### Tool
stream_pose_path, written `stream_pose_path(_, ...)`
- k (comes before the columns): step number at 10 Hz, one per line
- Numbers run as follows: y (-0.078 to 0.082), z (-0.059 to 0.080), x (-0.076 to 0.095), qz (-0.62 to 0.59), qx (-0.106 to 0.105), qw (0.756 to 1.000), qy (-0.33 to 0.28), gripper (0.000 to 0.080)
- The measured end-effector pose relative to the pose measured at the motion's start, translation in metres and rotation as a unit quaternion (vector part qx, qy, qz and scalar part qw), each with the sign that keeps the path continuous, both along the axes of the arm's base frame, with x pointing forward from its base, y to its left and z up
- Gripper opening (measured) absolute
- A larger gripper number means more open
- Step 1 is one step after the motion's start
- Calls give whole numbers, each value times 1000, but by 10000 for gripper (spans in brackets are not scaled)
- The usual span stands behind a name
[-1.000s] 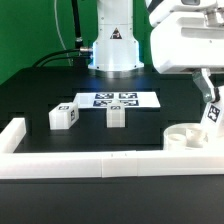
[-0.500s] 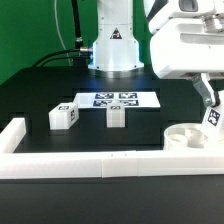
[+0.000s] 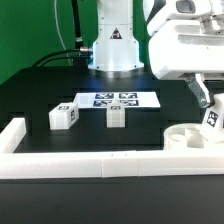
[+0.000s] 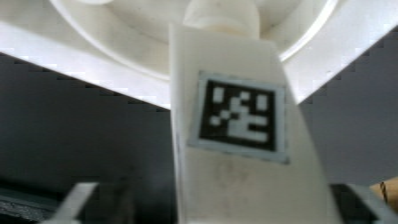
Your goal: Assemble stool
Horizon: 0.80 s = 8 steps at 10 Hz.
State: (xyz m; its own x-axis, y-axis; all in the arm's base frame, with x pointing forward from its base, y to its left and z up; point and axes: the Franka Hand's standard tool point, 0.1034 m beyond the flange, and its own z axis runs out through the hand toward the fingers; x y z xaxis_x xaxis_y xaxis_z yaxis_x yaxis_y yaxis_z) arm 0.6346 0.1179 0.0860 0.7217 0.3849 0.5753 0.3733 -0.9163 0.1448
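My gripper (image 3: 206,103) is opening around a white stool leg (image 3: 211,119) with a black-and-white tag. The leg rests tilted on the round seat disc (image 3: 186,138) at the exterior view's right, beside the front rail. In the wrist view the leg (image 4: 231,110) fills the middle, between my gripper (image 4: 228,205) fingertips, and its far end is at the seat (image 4: 125,45). I cannot tell whether the leg's end sits in a socket. Two more legs, one (image 3: 63,116) and another (image 3: 116,115), lie on the black table.
The marker board (image 3: 115,100) lies flat behind the two loose legs. A long white rail (image 3: 90,165) runs along the table's front, with a short return at the exterior view's left. The robot base (image 3: 112,45) stands at the back.
My gripper has lowered the leg slightly toward the seat. The loose legs and the seat have not moved.
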Motion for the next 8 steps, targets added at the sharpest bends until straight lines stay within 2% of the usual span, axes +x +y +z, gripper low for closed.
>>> stream_pose_path(1, 0, 0, 0, 0, 0, 1000, 0, 593)
stream_pose_path(2, 0, 0, 0, 1, 0, 1000, 0, 593)
stream_pose_path(3, 0, 0, 0, 1, -1, 1000, 0, 638)
stream_pose_path(8, 0, 0, -1, 2, -2, 1000, 5, 649)
